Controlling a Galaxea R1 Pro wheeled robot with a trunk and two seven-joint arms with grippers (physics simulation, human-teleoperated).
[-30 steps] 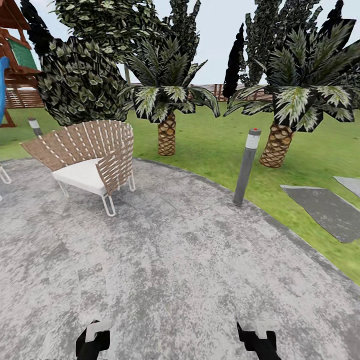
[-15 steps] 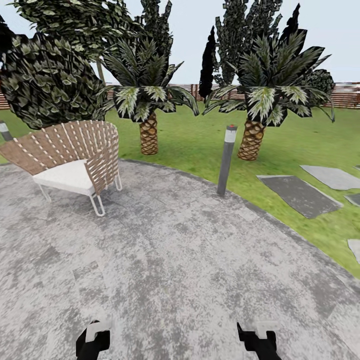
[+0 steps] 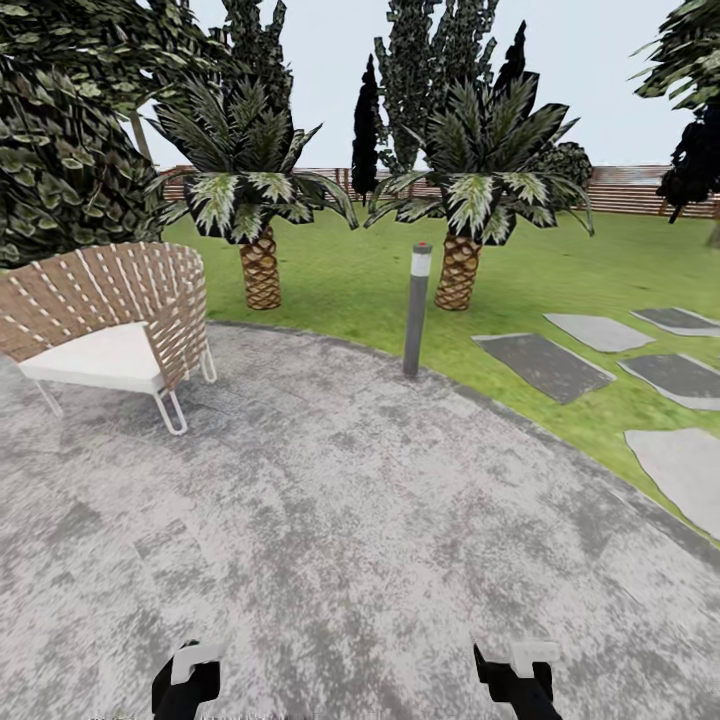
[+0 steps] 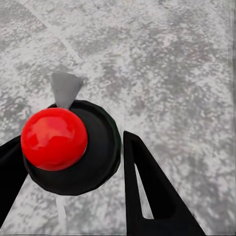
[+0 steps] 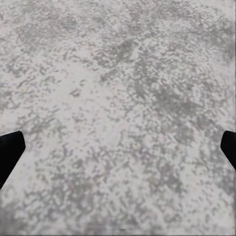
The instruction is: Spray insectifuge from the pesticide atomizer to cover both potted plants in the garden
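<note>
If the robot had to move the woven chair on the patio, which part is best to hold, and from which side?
Probably the top rim of the chair back, approached from the robot's own side. The inner side of the curved woven back is turned towards the camera and its thin upper edge stands free, while the white seat opens towards the camera.

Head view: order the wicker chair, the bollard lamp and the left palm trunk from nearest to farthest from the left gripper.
1. The wicker chair, on the patio, ahead and left of the left gripper.
2. The bollard lamp, at the patio's far edge, ahead and right.
3. The left palm trunk, on the lawn beyond the patio, straight ahead.
</note>
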